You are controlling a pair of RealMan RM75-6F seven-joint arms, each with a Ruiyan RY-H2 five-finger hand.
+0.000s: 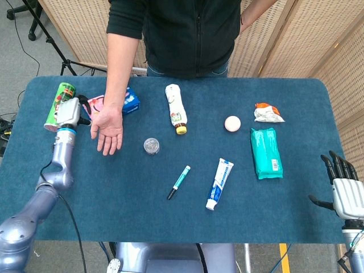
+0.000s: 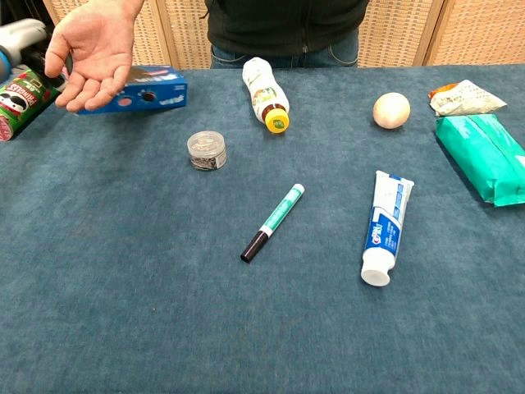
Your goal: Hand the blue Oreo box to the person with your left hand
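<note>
The blue Oreo box [image 1: 116, 103] is held up at the far left of the table [image 1: 170, 227], largely covered in the head view by the person's forearm, so only its blue right end and a pinkish left end are showing. In the chest view it is held slightly above the cloth just behind the person's open palm [image 2: 97, 51], which is hovering palm-up, apparently waiting to receive it.

The left robot hand [image 1: 70, 112] is sitting just left of the box, between it and the green Pringles can [image 1: 58, 106] lying at the table's left edge. Its dark fingers are grasping the box's left end. In the chest view only a pale sliver of that arm is showing at the top left corner.

The right robot hand [image 1: 344, 185] is resting off the near right edge of the table, fingers spread and holding nothing, seemingly parked out of the way since the task belongs to the left side.
</note>
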